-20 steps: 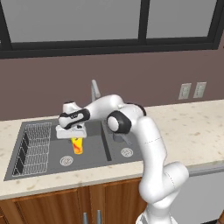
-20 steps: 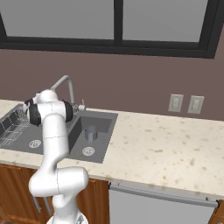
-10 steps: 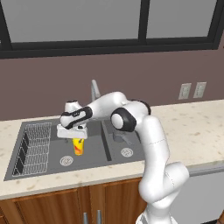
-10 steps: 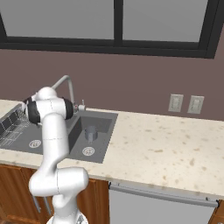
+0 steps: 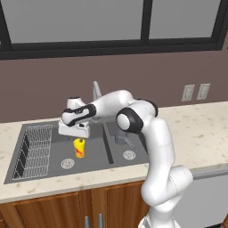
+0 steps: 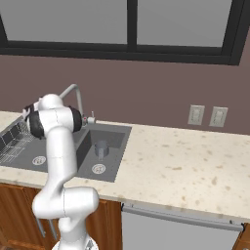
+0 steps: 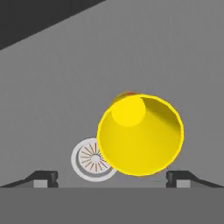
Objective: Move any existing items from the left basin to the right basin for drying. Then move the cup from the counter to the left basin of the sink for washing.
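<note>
Now the cup (image 7: 139, 134) stands upright in the left basin (image 5: 49, 165), centre-left of the left base view, directly below the gripper (image 7: 111, 178), whose jaws stand wide and empty (the pot (image 5: 122, 139) sits in the right basin (image 5: 138, 156)).

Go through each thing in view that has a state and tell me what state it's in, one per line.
Small yellow tumbler: upright in the wider racked basin, free of the fingers.
Small grey metal pot: upright in the narrower basin.
Gripper: open above the tumbler.
Slim silver faucet: no water running.
</note>
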Controlling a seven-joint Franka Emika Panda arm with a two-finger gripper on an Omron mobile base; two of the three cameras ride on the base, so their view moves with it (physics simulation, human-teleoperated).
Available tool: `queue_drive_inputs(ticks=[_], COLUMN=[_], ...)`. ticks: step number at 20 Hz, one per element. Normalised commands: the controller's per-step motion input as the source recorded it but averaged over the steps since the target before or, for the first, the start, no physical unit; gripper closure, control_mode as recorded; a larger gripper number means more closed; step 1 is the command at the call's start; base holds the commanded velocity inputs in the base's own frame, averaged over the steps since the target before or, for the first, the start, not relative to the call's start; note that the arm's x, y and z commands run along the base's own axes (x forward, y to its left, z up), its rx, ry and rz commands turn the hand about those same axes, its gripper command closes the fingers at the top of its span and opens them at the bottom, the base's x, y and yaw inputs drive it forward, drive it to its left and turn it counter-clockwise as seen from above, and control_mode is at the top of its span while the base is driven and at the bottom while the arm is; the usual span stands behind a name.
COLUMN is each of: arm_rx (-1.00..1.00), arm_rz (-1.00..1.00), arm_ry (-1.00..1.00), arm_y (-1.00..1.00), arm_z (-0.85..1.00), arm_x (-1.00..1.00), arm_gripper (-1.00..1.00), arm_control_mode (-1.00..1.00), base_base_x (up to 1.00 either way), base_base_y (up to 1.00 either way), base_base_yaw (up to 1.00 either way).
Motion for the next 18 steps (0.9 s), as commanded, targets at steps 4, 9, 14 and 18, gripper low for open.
queue_drive_inputs(ticks=[4, 9, 14, 18], arm_rx=[-0.02, -0.03, -0.02, 0.0], arm_rz=[-0.08, -0.06, -0.05, -0.03], arm_ry=[0.0, 0.0, 0.0, 0.0], arm_y=[0.0, 0.0, 0.0, 0.0], arm_z=[0.49, 0.53, 0.53, 0.48], arm_x=[-0.01, 0.0, -0.13, -0.25], arm_gripper=[-1.0, -1.0, -1.0, -1.0], arm_control_mode=[-1.0, -1.0, -1.0, -1.0], base_base_x=[0.0, 0.0, 0.0, 0.0], base_base_y=[0.0, 0.0, 0.0, 0.0], base_base_yaw=[0.0, 0.0, 0.0, 0.0])
